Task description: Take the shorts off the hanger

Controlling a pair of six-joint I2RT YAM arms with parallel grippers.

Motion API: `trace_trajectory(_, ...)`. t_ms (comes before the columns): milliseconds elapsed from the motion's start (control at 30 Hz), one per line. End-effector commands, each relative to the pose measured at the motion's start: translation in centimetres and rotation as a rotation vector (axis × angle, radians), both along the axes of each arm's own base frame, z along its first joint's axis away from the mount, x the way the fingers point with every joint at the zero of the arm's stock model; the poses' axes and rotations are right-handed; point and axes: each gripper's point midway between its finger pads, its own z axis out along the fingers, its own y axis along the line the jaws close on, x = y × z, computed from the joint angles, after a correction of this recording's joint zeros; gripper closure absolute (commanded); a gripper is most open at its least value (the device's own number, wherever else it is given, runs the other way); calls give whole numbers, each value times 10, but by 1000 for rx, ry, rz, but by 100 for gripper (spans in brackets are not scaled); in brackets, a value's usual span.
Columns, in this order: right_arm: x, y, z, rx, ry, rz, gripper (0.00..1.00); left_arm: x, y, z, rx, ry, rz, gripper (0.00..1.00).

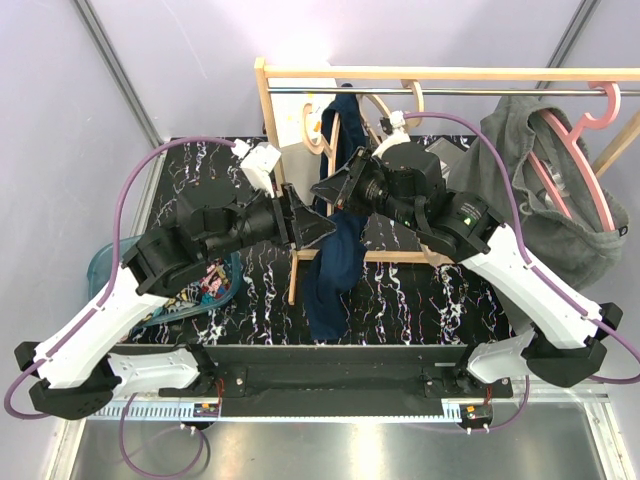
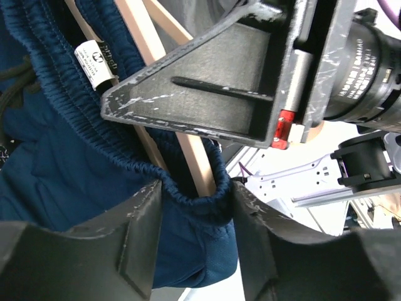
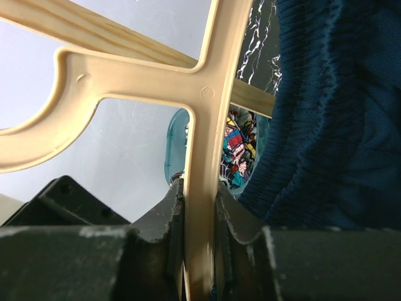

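Observation:
Navy blue shorts (image 1: 335, 270) hang from a cream hanger (image 1: 318, 128) held clear of the rack's rail at centre. My left gripper (image 1: 322, 228) reaches in from the left. In the left wrist view its fingers (image 2: 141, 232) press both sides of the navy elastic waistband (image 2: 200, 200), with a pale bar (image 2: 195, 160) running inside the band. My right gripper (image 3: 199, 195) is shut on the hanger's vertical bar (image 3: 203, 125), right next to the navy cloth (image 3: 332, 125). Dark grey shorts (image 1: 540, 190) hang on a pink hanger (image 1: 592, 108) at the right. Cartoon-print shorts (image 1: 210, 285) lie in a basket.
The wooden rack (image 1: 420, 73) spans the back of the black marbled table (image 1: 400, 300). A teal basket (image 1: 100, 262) sits at the table's left edge under my left arm. The two grippers are close together in front of the rack's left post (image 1: 270, 130).

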Motion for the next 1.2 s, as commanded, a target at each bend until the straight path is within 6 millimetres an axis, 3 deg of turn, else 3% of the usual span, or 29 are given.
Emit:
trace_trajectory(0, -7, -12, 44, 93, -99, -3, 100, 1, 9, 25, -38, -64, 33, 60)
trace_trajectory(67, -8, -14, 45, 98, -101, -8, 100, 0, 5, 24, -34, -59, 14, 65)
trace_trajectory(233, -5, -22, 46, 100, -90, -56, 100, -7, -4, 25, -43, -40, -48, 100)
trace_trajectory(500, 12, -46, 53, 118, -95, -224, 100, -36, 2, 30, -84, -35, -123, 100)
trace_trajectory(733, 34, -50, 47, 104, -87, -338, 100, -78, -12, 21, -100, 28, -262, 100)
trace_trajectory(1000, 36, -59, 65, 163, -87, -395, 100, -106, -3, -37, -46, 156, -301, 100)
trace_trajectory(1167, 34, -56, 72, 197, -74, -380, 100, -111, -7, -46, -22, 159, -316, 100)
